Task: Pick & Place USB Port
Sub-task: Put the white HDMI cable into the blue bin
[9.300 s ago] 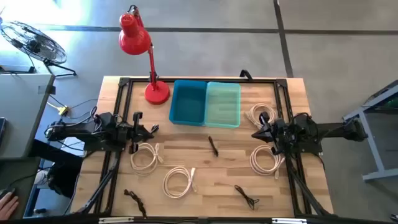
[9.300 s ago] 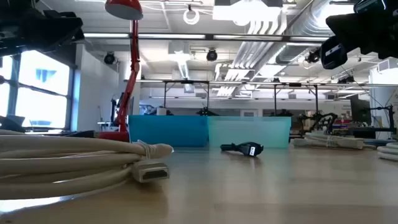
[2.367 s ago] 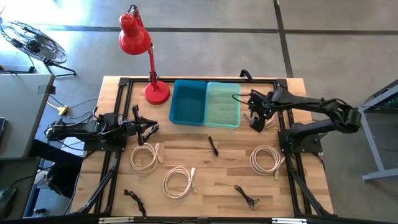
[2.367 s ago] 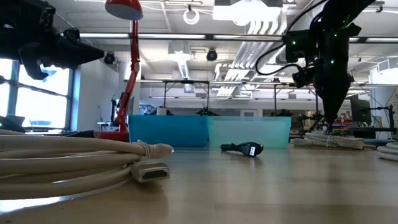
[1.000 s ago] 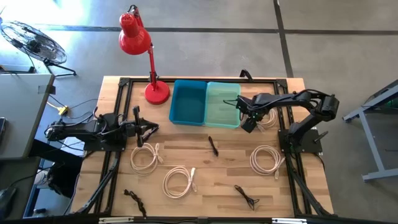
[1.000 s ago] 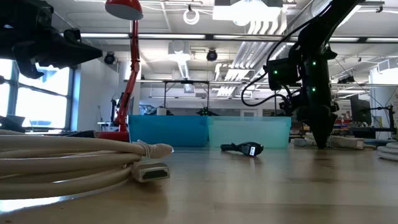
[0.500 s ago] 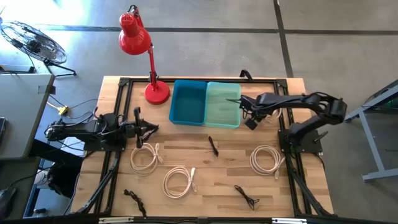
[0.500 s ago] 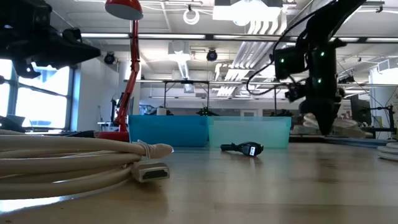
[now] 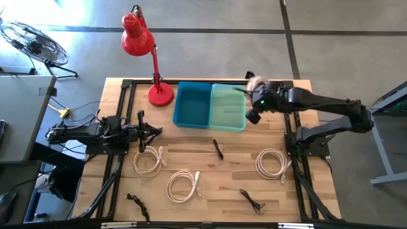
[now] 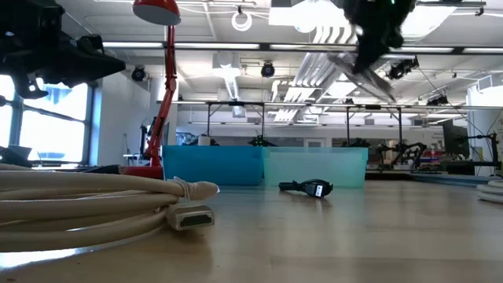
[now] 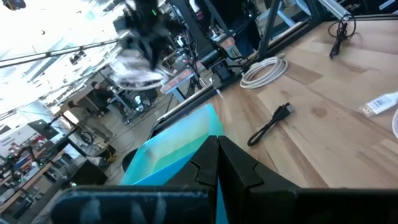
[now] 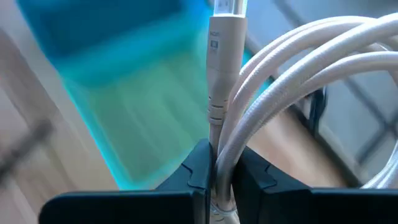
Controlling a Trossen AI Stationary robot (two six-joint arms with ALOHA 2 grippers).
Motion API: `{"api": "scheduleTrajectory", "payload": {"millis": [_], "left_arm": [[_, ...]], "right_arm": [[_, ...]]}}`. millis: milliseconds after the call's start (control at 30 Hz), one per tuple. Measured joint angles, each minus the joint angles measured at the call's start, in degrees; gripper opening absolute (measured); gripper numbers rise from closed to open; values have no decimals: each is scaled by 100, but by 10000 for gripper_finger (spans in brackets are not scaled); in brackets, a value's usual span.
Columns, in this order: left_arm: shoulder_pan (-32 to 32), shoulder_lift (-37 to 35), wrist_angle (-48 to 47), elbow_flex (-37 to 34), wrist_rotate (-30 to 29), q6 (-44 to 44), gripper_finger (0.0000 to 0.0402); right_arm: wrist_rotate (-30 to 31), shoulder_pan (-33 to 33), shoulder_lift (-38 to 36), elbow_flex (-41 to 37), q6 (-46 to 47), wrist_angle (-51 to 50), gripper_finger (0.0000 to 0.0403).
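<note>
High view: right gripper (image 9: 255, 102) clamps white cable coil (image 9: 257, 83) centre-right, beside teal bin (image 9: 227, 107); left gripper (image 9: 152, 132) fingers closed, mid-left.

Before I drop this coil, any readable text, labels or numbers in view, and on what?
None can be read.
Small square mark on the plug housing of the white coiled USB cable clamped in the right gripper: too small to read.
White label on the short black cable lying before the light teal plastic bin: too small to read.
Red desk lamp and dark blue plastic bin: no print visible.
</note>
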Motion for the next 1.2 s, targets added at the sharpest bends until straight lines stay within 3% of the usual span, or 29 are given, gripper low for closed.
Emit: {"api": "scheduleTrajectory", "payload": {"millis": [133, 400, 567, 667, 800, 1067, 1200], "left_arm": [[0, 1, 2, 0, -1, 0, 1], [0, 1, 141, -17, -38, -20, 1], [0, -2, 1342, -20, -282, -510, 1], [2, 0, 1944, -17, -67, -647, 1], [0, 0, 2226, -11, -92, -483, 1], [2, 3, 2201, 10, -247, -311, 6], [0, 142, 1964, 193, -126, -397, 46]], "right_arm": [[-366, 45, 119, 658, -527, 709, 28], [-1896, 42, 877, 1225, -1637, 2101, 28], [-2241, 198, 1311, 1298, -2114, 2308, 28], [-2826, 327, 1439, 1272, -2337, 2472, 28], [-3282, 539, 1567, 1267, -2408, 2660, 28], [-3373, 985, 1563, 1261, -2574, 2668, 28], [-3351, 1142, 1563, 1261, -2574, 2670, 28]]}}
